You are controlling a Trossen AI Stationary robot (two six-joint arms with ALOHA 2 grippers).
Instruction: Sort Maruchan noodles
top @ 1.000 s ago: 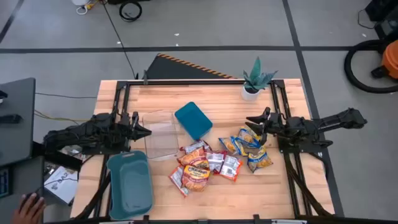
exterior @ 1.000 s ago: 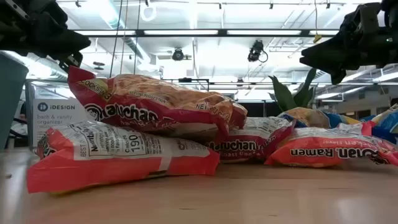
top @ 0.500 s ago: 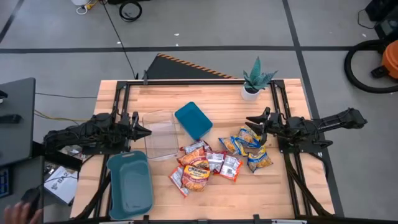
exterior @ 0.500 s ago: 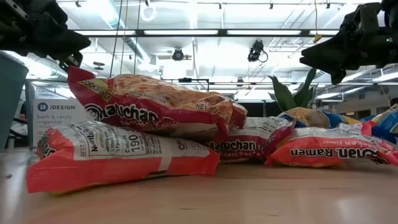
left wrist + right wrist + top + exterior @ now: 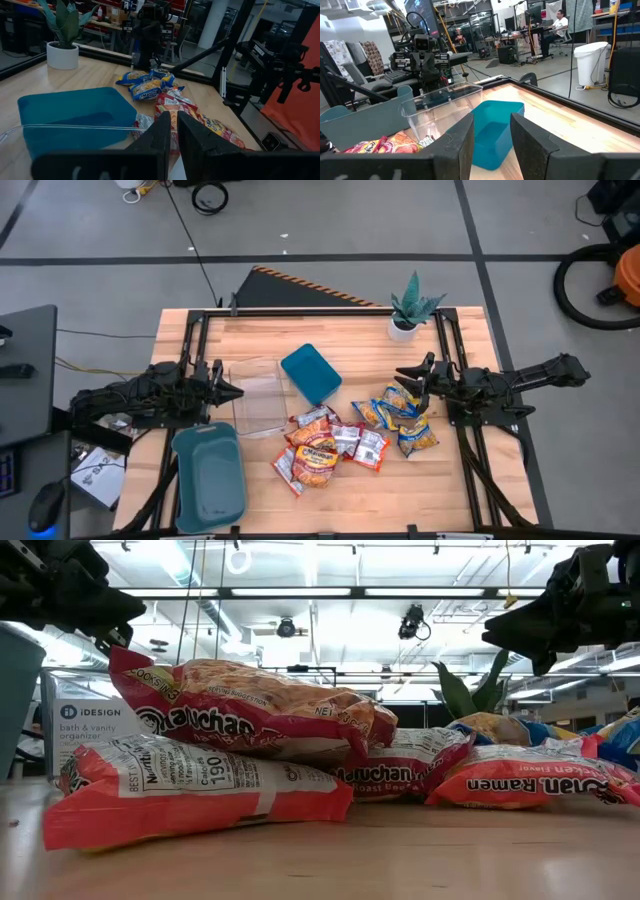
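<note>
The Maruchan noodles lie in two loose groups near the table's middle. Red-and-white and orange packets [image 5: 322, 448] overlap in a pile, one resting on another [image 5: 240, 720]. Yellow-and-blue packets [image 5: 402, 418] lie to their right. My left gripper [image 5: 234, 391] hovers shut by the left edge of a clear tray [image 5: 258, 395], apart from every packet. My right gripper [image 5: 408, 376] hovers open above the far end of the yellow-and-blue packets. In the wrist views the left fingers [image 5: 174, 145] stand nearly together and the right fingers [image 5: 492, 142] stand apart.
One teal tray [image 5: 311, 373] lies just beyond the pile, and a larger one [image 5: 208, 473] sits at the near left. A potted plant [image 5: 413, 308] stands at the far right. Bare wood shows along the far edge and the near right. Black rails run along the table's sides.
Both arms and all packets have kept still. A person's hand at the desk beyond the table's near left corner has drawn out of the high view.
</note>
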